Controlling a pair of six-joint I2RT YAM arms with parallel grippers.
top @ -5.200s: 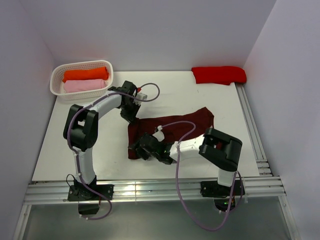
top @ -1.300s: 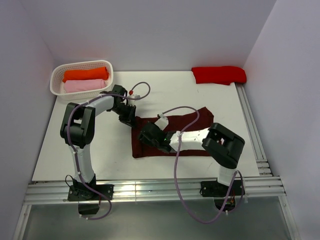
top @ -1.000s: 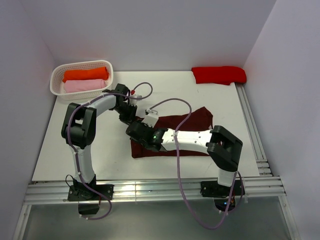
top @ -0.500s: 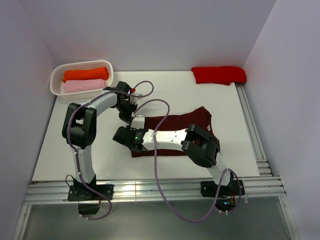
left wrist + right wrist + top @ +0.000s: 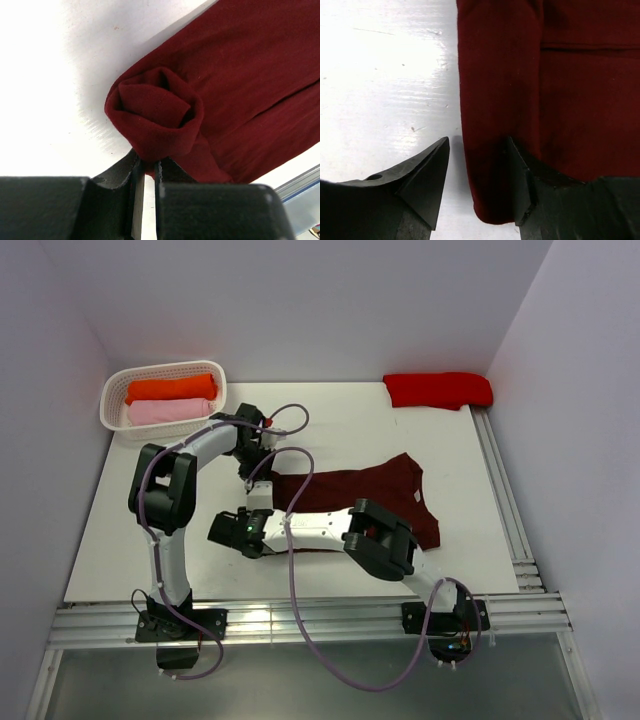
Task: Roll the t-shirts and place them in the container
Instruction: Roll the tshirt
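Around the work area: a folded red t-shirt [image 5: 438, 390] sits at the far right corner of the table [image 5: 136, 570], well apart from everything else. What gets in the way from the top camera is the right arm [image 5: 320, 525]. It lies stretched along the near edge of the maroon t-shirt [image 5: 370, 485] and covers much of that edge, and its purple cable [image 5: 291, 570] loops across the cloth's left end too.

The maroon t-shirt is in the middle of the table, spread mostly flat, wider toward the right. Its left end is bunched. On the left wrist camera the corner is curled into a small tight roll [image 5: 157, 115], with the rest of the cloth running off flat behind it.

The left tool [image 5: 257, 468] is at the shirt's far-left corner, fingers squeezed to a thin slit with that curled corner pinched in it. The right tool [image 5: 232, 531] is at the near-left corner, jaws spread wide. On its wrist camera one finger [image 5: 427, 175] is over bare table and the other [image 5: 520, 170] is over the cloth, so the shirt's doubled-over edge runs between them. It's not gripping anything.

The white basket [image 5: 166, 368] is at the far left corner, holding an orange roll [image 5: 170, 389] with a pink roll [image 5: 168, 411] just beside it on the near side
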